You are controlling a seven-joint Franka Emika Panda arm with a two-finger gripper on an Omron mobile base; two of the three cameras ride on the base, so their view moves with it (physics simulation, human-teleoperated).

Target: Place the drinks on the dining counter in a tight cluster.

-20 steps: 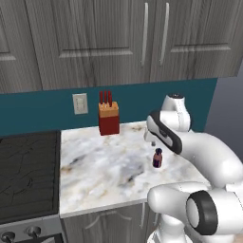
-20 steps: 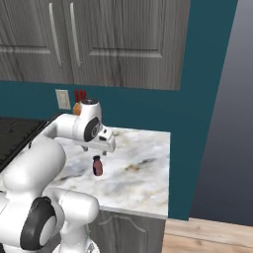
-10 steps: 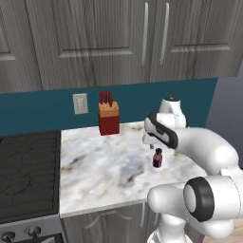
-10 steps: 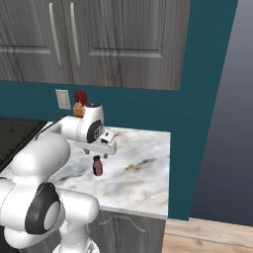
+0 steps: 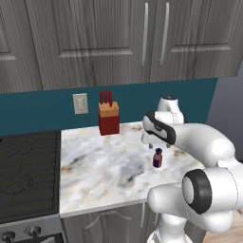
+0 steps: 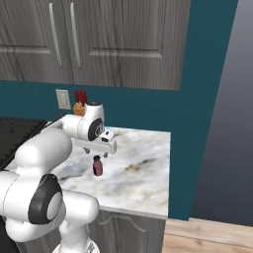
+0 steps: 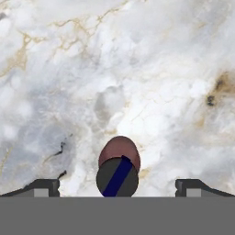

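The two dark fingers (image 7: 42, 187) stand spread wide and empty, one to each side of the short dark-maroon bottle with a round dark cap (image 7: 118, 170), which sits midway between them and just below, not touched by either. That straddle reads as a lining-up for a top-down grasp: the gripper (image 5: 155, 145) hangs straight over the bottle (image 5: 157, 158) so that a short descent would bring the tips past the cap and onto the body. The bottle stands upright on the small white-grey marbled worktop (image 5: 99, 166), near its right-hand part, so it has yet to be carried to the dining counter. From above it shows a maroon shoulder and a dark cap crossed by a blue stripe; from the side it is squat, with a narrow neck (image 6: 97, 165). Farther from the fingers, at the wall, stands a red knife block with red-handled knives (image 5: 108, 118), and beyond the worktop's left edge lies a black stove top (image 5: 26, 171).
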